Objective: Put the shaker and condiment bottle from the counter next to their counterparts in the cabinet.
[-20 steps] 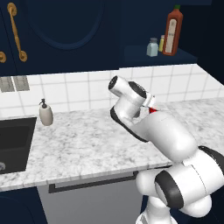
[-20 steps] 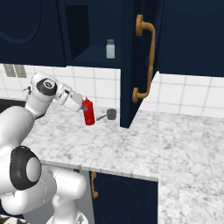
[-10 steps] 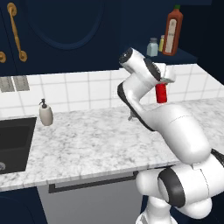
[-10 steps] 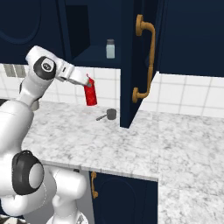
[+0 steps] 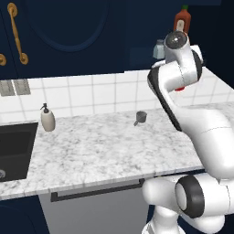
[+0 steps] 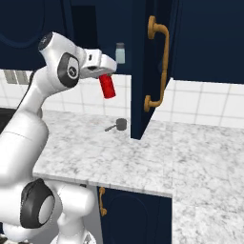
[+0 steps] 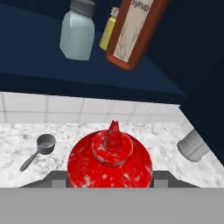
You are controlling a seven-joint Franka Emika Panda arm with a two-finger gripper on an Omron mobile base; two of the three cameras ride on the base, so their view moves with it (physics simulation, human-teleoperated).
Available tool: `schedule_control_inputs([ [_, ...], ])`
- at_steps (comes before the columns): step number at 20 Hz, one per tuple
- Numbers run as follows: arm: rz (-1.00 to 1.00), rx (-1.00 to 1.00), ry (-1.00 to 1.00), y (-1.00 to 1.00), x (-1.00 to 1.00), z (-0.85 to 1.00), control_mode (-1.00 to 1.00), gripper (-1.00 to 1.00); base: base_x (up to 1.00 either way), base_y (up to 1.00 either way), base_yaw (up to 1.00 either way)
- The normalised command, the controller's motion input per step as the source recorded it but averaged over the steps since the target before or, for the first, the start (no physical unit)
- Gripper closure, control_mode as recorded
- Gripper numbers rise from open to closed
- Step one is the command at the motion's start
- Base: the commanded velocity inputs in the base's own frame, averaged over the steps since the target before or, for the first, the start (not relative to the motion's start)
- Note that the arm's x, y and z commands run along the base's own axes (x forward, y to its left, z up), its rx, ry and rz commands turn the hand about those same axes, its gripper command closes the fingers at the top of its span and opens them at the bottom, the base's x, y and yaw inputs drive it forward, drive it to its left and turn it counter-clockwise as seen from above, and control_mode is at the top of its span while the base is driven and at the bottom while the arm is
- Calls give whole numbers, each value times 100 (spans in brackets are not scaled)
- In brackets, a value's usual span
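From the left base view, the arm stood raised before the cabinet (image 5: 137, 27), its wrist hiding most of the condiment bottle (image 5: 181, 88); just a sliver of red showed beneath the hand. On the shelf sat a pale glassy shaker (image 5: 158, 49) beside the tall syrup bottle (image 5: 181, 20), with a small metal scoop (image 5: 140, 117) lying on the counter (image 5: 91, 146).

From the right base view, the gripper (image 6: 106, 75) was clamped around the red bottle, which hung tilted in the air below the shelf and above the scoop, near the open cabinet door (image 6: 150, 62).

From the hand view, the red cap pointed toward the shelf, where the yellow shaker (image 7: 109, 30) peeked out between the glassy shaker and the syrup bottle. A grey object at the right on the counter (image 7: 192, 145) was probably the shaker of the task, though it was too partly seen to be sure.

The carry would go best by lifting clear of the shelf edge first, then levelling the bottle before easing it in beside the syrup bottle without nudging its neighbours.
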Motion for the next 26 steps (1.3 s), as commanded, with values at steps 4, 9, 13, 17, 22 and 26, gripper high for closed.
schedule_control_inputs([
  [4,54,17,-25,-53,0,20,-100,100,0,0,0],
  [9,23,4,-11,-16,0,4,-100,100,0,0,0],
  [13,1,2,3,0,12,27,-100,100,0,0,0],
  [17,0,5,9,0,30,76,-100,100,0,0,0],
  [22,1,14,7,-6,46,86,-100,100,0,0,0],
  [26,4,14,0,-16,54,10,-100,100,0,0,0],
])
